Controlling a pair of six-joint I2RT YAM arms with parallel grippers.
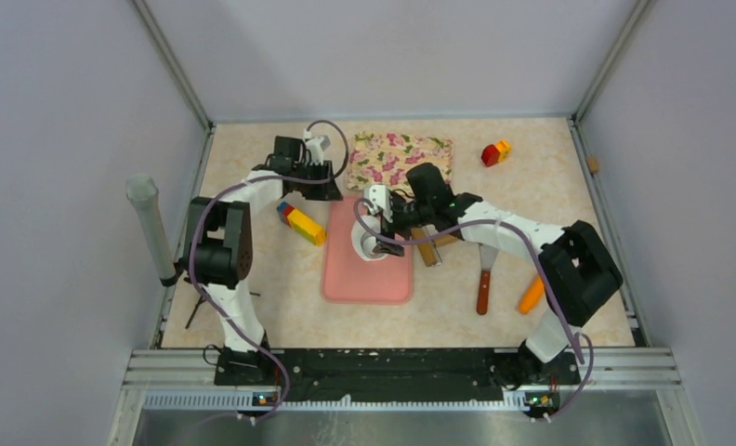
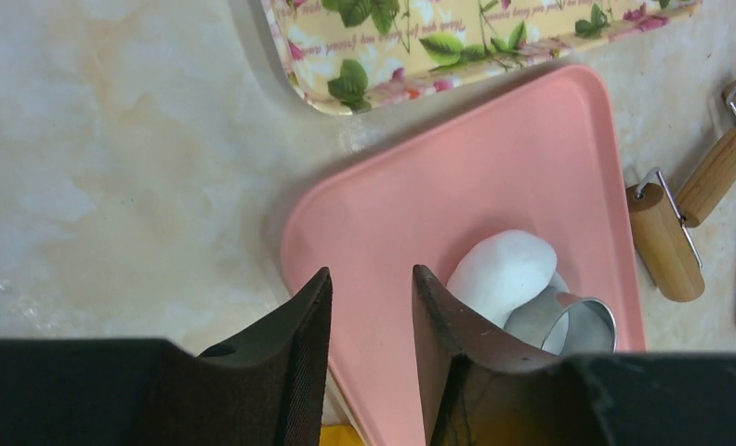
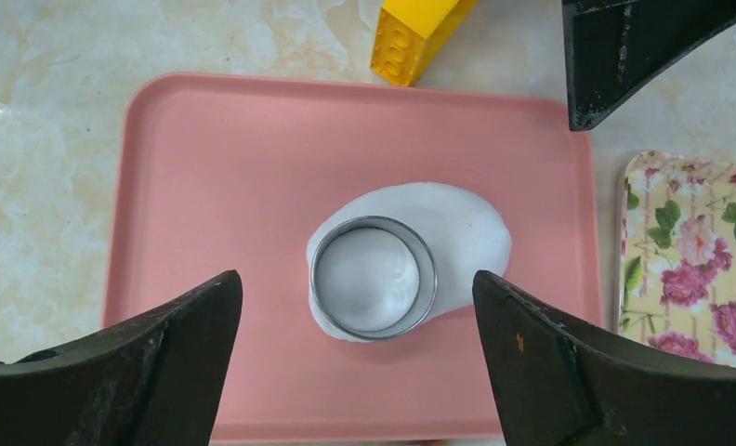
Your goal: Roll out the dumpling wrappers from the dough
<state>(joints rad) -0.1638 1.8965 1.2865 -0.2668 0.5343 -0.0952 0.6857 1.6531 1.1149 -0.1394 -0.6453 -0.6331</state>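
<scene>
The dough (image 3: pixel 462 232) is a flattened irregular white sheet on the pink mat (image 3: pixel 225 167). A silver metal ring (image 3: pixel 374 276) stands pressed on the dough's near-right part. No loose wrapper disc is in view; the ring hides whether the dough inside it is cut. My right gripper (image 3: pixel 355 276) hovers above the ring, jaws wide open and empty; it covers only part of the dough in the top view (image 1: pixel 375 243). My left gripper (image 2: pixel 372 271) is open and empty above the mat's far left corner (image 1: pixel 320 190). The dough (image 2: pixel 499 269) and ring (image 2: pixel 573 321) lie just right of it.
A floral tray (image 1: pixel 400 158) lies behind the mat. A wooden rolling pin (image 1: pixel 427 249) and a spatula (image 1: pixel 484 279) lie right of the mat, with an orange piece (image 1: pixel 532 295) farther right. Toy blocks (image 1: pixel 301 223) lie left of the mat, and more blocks (image 1: pixel 495 152) at the back right.
</scene>
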